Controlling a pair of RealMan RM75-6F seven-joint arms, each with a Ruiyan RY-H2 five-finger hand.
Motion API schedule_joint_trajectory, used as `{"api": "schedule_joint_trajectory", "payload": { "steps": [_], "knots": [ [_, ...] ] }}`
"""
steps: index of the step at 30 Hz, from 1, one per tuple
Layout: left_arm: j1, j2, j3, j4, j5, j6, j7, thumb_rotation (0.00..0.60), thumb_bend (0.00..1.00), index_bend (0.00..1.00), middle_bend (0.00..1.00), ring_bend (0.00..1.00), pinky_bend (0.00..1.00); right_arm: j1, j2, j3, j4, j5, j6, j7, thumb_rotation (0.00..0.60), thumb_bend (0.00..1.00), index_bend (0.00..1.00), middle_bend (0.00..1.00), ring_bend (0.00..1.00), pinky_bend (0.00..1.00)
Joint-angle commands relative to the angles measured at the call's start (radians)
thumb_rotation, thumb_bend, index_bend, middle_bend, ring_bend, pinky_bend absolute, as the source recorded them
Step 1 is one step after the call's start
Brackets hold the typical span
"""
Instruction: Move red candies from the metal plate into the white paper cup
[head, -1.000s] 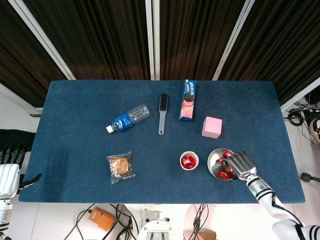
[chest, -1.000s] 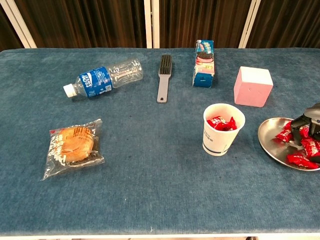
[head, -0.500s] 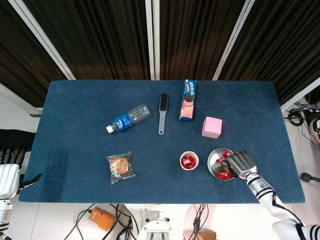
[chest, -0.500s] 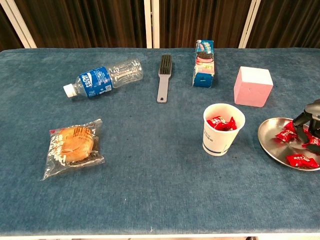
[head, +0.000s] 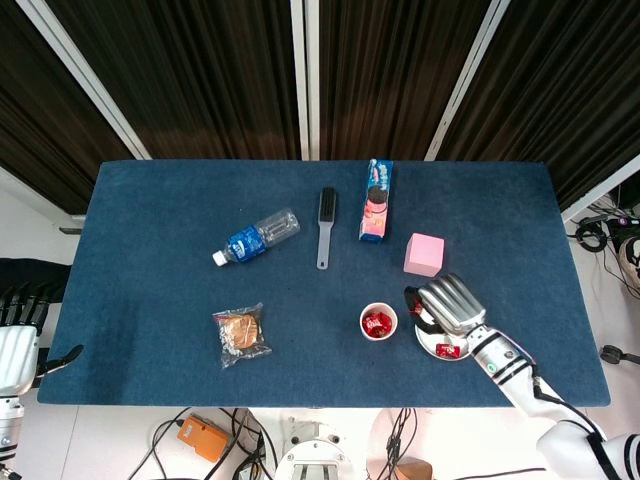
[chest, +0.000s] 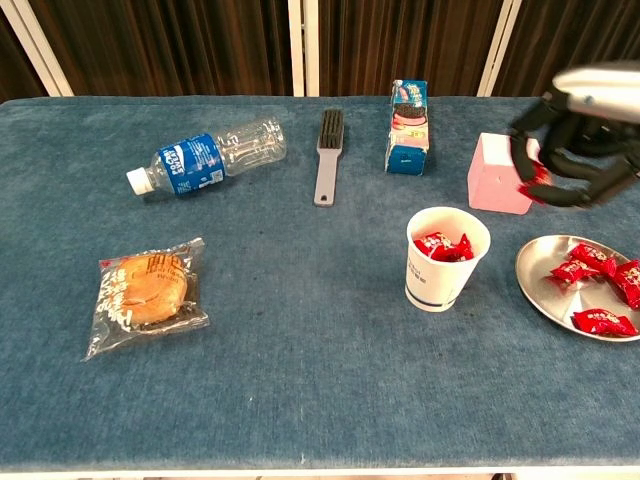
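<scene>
The white paper cup (head: 378, 321) (chest: 447, 258) stands near the table's front edge with red candies inside. Right of it lies the metal plate (head: 427, 343) (chest: 540, 286), which holds several red candies (chest: 601, 320). My right hand (head: 447, 303) (chest: 578, 140) hovers above the plate's left side, between plate and cup, and pinches one red candy (head: 416, 308) (chest: 531, 183) in its fingertips. In the head view the hand hides most of the plate. My left hand (head: 18, 335) rests off the table's left end, fingers apart and holding nothing.
A pink cube (chest: 505, 172) sits just behind the plate and the raised hand. A cookie box (chest: 409, 126), a grey brush (chest: 326, 155) and a lying water bottle (chest: 208, 155) line the back. A wrapped bun (chest: 148, 293) lies front left.
My right hand has risen off the plate with a red candy in its fingers and shifted left toward the cup. The left hand has stayed still.
</scene>
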Motion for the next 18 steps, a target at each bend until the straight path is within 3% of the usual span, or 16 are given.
{"api": "schedule_joint_trajectory", "payload": {
  "steps": [1, 7, 14, 18],
  "knots": [
    [0.000, 0.003, -0.001, -0.004, -0.001, 0.002, 0.002, 0.600, 0.00, 0.12, 0.11, 0.00, 0.00, 0.048, -0.035, 0.022, -0.003, 0.002, -0.049, 0.004, 0.600, 0.61, 0.69, 0.90, 1.00, 1.00],
    [0.001, 0.004, 0.001, -0.004, -0.001, -0.001, 0.002, 0.600, 0.00, 0.12, 0.11, 0.00, 0.00, 0.093, -0.120, 0.017, 0.044, 0.049, -0.100, -0.050, 0.600, 0.61, 0.67, 0.90, 1.00, 1.00],
    [0.002, -0.002, 0.002, 0.008, -0.004, -0.003, -0.010, 0.600, 0.00, 0.12, 0.11, 0.00, 0.00, 0.099, -0.154, 0.001, 0.065, 0.067, -0.089, -0.093, 0.600, 0.61, 0.61, 0.90, 1.00, 1.00],
    [0.002, -0.005, 0.002, 0.013, -0.004, -0.002, -0.013, 0.600, 0.00, 0.12, 0.11, 0.00, 0.00, 0.096, -0.158, -0.006, 0.066, 0.065, -0.075, -0.096, 0.600, 0.53, 0.53, 0.90, 1.00, 1.00]
  ]
}}
